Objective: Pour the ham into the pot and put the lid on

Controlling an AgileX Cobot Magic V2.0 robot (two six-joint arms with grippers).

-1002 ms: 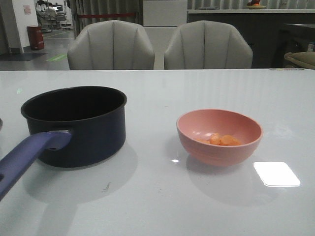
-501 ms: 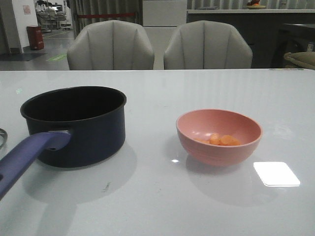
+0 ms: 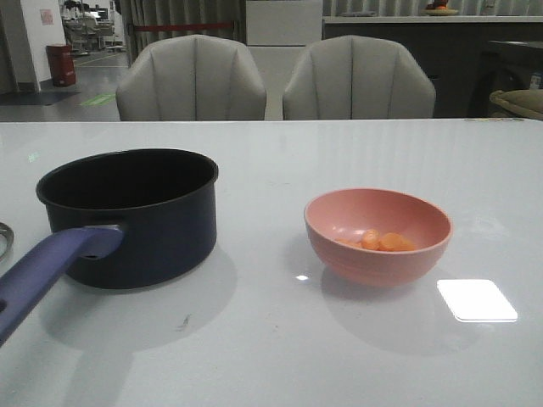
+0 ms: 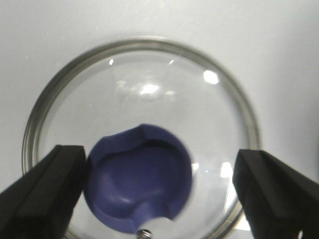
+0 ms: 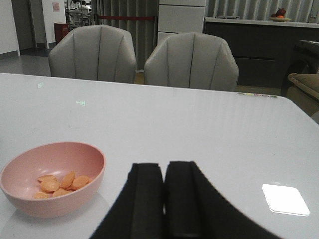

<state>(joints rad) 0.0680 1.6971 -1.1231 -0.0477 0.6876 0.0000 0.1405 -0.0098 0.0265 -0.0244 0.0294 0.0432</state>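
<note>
The pot [image 3: 136, 212] stands at the table's left, its purple-blue handle [image 3: 47, 267] pointing toward me. The ham [image 3: 383, 242], a few orange slices, lies in the pink bowl [image 3: 377, 233] at the right; both also show in the right wrist view, ham [image 5: 60, 183] in bowl [image 5: 52, 177]. The lid [image 4: 144, 89] lies flat on the table. My left gripper [image 4: 159, 157] is open above it, fingers either side of the dark blue knob [image 4: 139, 177]. A sliver of the lid's rim [image 3: 5, 239] shows in the front view. My right gripper [image 5: 164, 167] is shut and empty, right of the bowl.
The white table [image 3: 271, 339] carries a bright light reflection [image 3: 477, 299] right of the bowl. Two grey chairs [image 3: 271, 80] stand behind the far edge. Neither arm shows in the front view.
More of the lid's rim has come into view at the front view's left edge. The pot, the bowl and the ham have not moved.
</note>
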